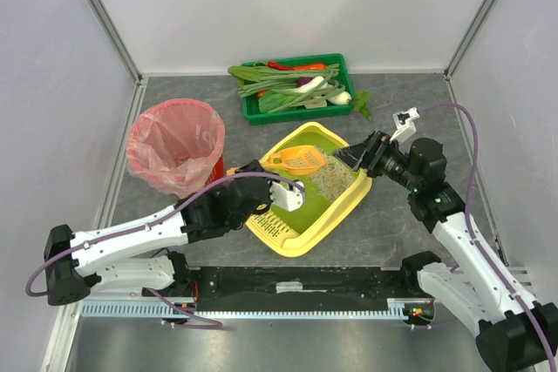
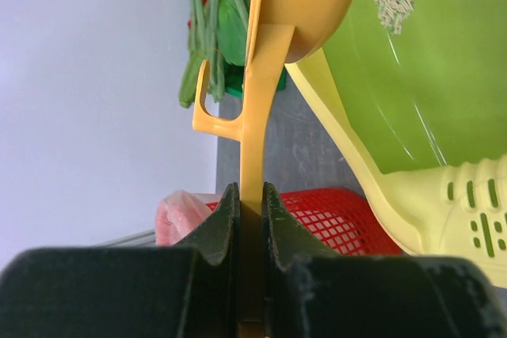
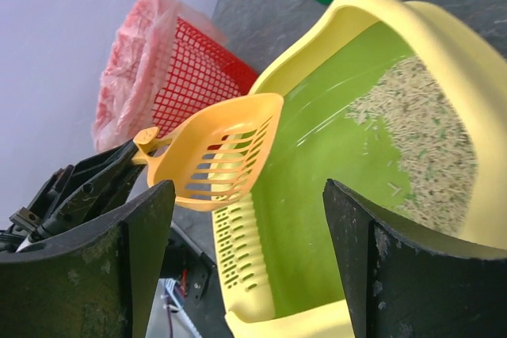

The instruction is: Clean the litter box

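The yellow litter box (image 1: 349, 206) lies mid-table, lime-green inside, its pale litter (image 3: 432, 140) heaped at the end away from its slotted ledge (image 3: 238, 255). An orange slotted scoop (image 1: 296, 160) hangs empty over the box's left rim. My left gripper (image 2: 250, 195) is shut on the scoop's flat handle (image 2: 261, 100). At the box's right rim my right gripper (image 1: 353, 156) stands open. Its fingers (image 3: 103, 259) are wide apart. A strip of the box's near rim (image 3: 293, 326) shows low between them.
A red mesh bin (image 1: 174, 145) lined with a pink bag stands left of the box, close behind the left gripper. At the back a dark green crate (image 1: 336, 107) holds vegetables. White walls enclose the table on three sides.
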You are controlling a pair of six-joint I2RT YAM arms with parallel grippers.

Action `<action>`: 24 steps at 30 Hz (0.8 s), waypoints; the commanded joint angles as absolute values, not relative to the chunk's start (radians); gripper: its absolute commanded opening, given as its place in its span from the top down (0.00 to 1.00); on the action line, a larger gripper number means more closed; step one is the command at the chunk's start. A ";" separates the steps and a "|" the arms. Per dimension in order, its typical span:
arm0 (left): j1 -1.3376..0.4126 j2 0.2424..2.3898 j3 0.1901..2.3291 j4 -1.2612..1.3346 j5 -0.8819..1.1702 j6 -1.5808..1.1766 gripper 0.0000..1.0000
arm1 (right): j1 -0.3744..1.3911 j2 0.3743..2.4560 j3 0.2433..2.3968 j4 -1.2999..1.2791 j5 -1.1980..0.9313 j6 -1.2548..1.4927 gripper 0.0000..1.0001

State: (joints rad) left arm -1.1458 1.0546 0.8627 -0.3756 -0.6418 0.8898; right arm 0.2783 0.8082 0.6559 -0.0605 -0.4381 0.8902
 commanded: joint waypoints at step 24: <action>-1.233 0.847 0.618 0.046 -0.699 1.238 0.98 | 0.503 1.081 0.718 0.235 -0.540 1.035 0.36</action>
State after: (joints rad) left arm -1.2228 0.8619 0.6495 -0.0685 -0.6769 1.1419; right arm 0.4946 1.0737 0.6842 0.1658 -0.4698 1.0000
